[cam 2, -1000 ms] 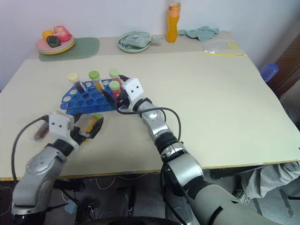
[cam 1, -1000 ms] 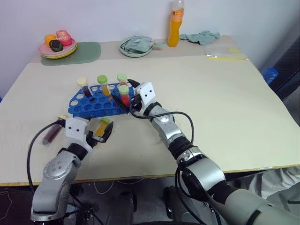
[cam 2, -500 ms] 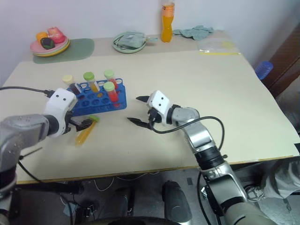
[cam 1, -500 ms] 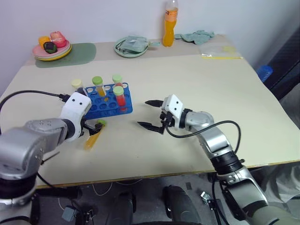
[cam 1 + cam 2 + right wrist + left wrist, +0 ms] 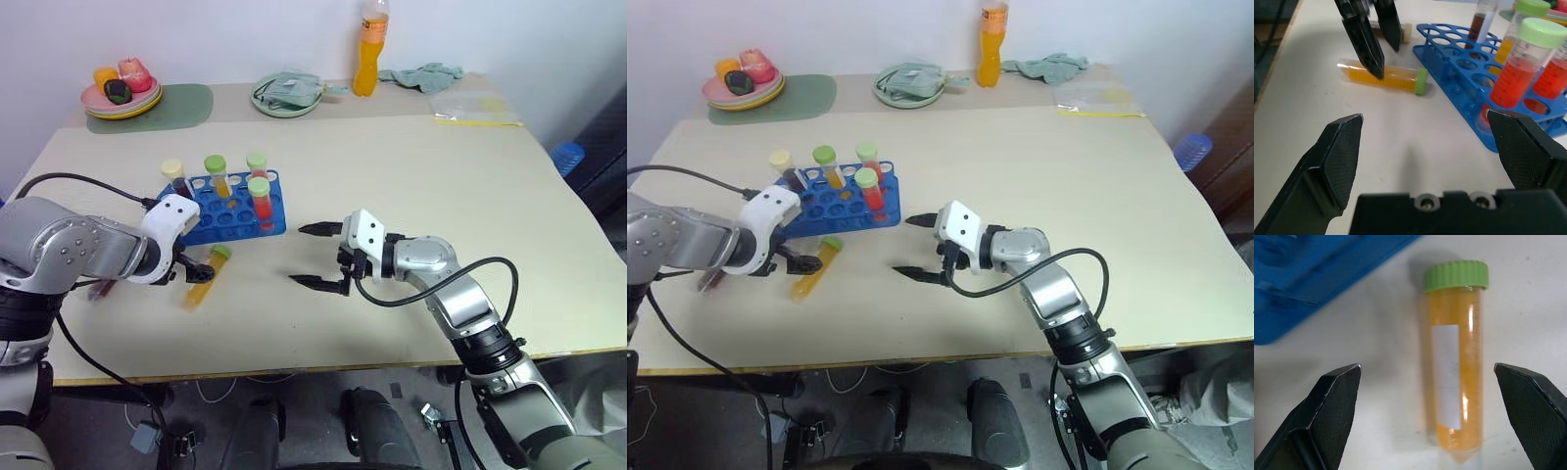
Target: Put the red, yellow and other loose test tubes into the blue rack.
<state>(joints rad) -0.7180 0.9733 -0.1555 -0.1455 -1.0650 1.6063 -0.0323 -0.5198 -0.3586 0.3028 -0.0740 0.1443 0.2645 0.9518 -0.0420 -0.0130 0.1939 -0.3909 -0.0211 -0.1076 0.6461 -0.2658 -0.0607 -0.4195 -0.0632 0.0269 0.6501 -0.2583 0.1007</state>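
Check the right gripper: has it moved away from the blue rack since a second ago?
Yes. The right gripper, open, was at the blue rack; it now hangs clear of it, toward the robot's right.

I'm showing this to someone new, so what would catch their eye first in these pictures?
Probably the blue rack near the table's left side, with four capped tubes standing in it. Just in front of it a yellow tube lies flat on the table, with the open left gripper poised over it. The right gripper hangs open over the table's middle, empty.
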